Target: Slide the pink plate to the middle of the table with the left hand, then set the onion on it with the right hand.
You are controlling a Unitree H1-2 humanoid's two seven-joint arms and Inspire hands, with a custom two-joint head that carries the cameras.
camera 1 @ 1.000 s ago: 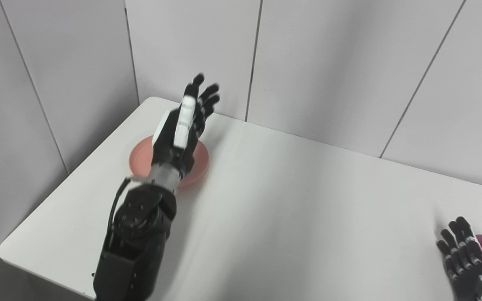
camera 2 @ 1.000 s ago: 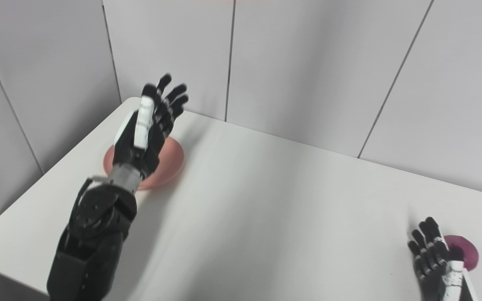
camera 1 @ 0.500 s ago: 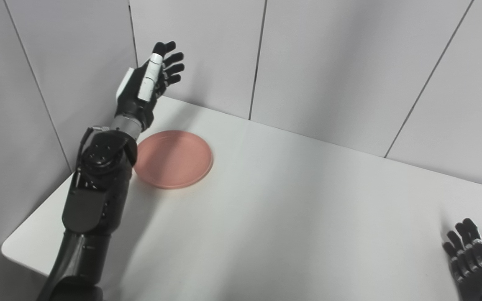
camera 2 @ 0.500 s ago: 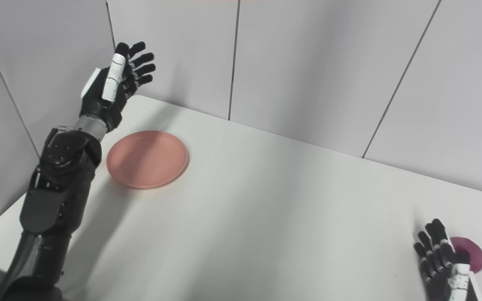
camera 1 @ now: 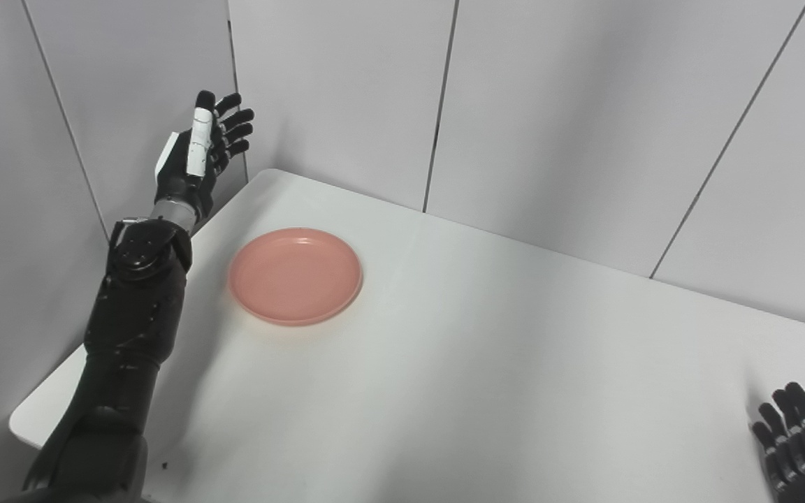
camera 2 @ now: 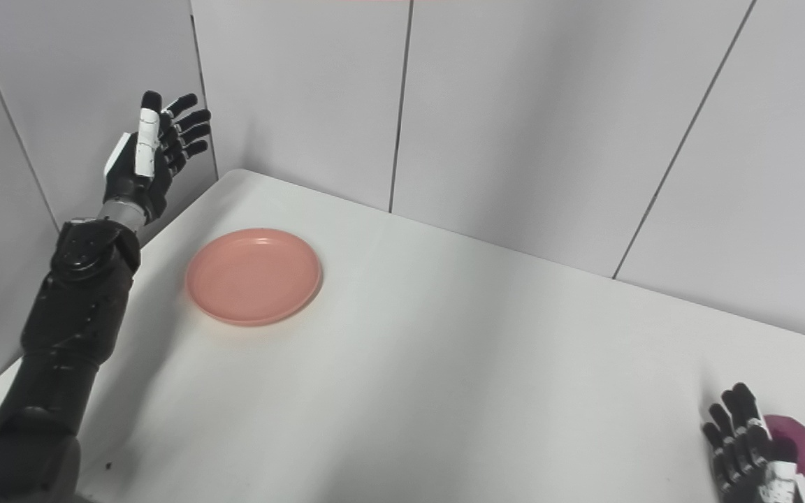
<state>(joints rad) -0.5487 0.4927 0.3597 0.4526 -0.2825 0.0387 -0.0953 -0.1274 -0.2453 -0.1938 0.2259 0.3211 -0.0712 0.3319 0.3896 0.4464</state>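
The pink plate (camera 1: 295, 275) lies flat on the white table (camera 1: 486, 363) near its far left corner. My left hand (camera 1: 201, 152) is open and empty, raised in the air beyond the table's left edge, up and to the left of the plate and apart from it. The purple onion (camera 2: 794, 446) sits at the table's near right, partly hidden. My right hand (camera 2: 743, 448) is open with fingers spread, resting just left of the onion and not holding it.
Grey panelled walls (camera 1: 549, 105) close in the table at the back and left. The table's rounded far left corner (camera 1: 263, 175) lies behind the plate. Bare white tabletop stretches between plate and onion.
My left hand has swung from above the plate out to the left past the table's edge, uncovering the plate. The camera has shifted a little. The right hand has stayed by the onion.
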